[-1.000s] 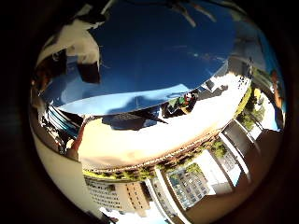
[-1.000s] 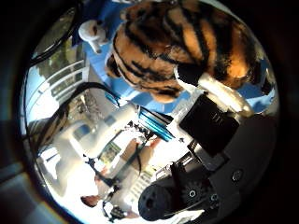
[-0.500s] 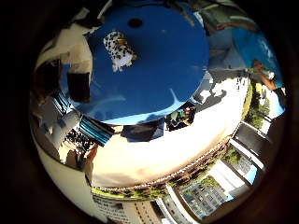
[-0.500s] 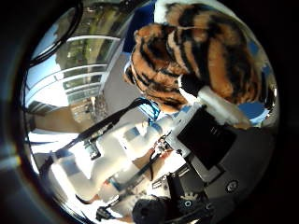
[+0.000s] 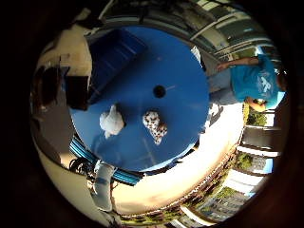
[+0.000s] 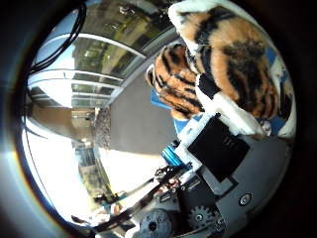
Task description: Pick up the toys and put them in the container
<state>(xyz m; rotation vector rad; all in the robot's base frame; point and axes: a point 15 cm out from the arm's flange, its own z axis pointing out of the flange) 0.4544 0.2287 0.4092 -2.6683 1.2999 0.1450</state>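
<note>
My right hand is shut on an orange and black striped tiger toy, which fills much of the right thumb side palm view. A white finger lies curled across it. The right little finger side palm view looks down from high up on a round blue table. A white plush toy and a spotted plush toy lie on it side by side. A blue container stands on the table, away from the two toys.
A person in a blue shirt stands beside the table. A striped seat stands at the table's edge near the toys. Pale paving surrounds the table. A glass-fronted building shows beyond the tiger.
Both views have swung as the hand moved with the tiger still held. The little finger side view now takes in the whole table, a second toy and the container.
</note>
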